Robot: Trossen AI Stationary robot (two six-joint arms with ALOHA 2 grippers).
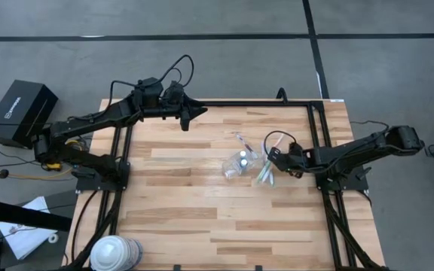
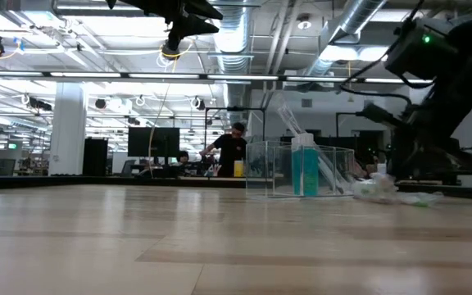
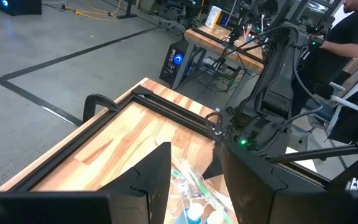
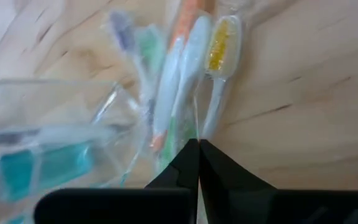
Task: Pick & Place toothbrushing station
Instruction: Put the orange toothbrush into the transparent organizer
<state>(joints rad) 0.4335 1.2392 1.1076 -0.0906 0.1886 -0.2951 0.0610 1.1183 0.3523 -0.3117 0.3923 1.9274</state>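
High view first, going left to right: the left end effector hangs over the back part of the bench, its fingers apart and holding nothing, well away from the work. Near the middle-right the see-through cup stands upright with the blue tube inside it, and the toothbrushes are fanned out on the wood just beside it. The right end effector is down at the brush handles, fingers pressed together; whether a handle is actually pinched between them is hard to say from the wrist camera. By my reading the station is not yet assembled: cup upright, but brushes loose and still left to do.
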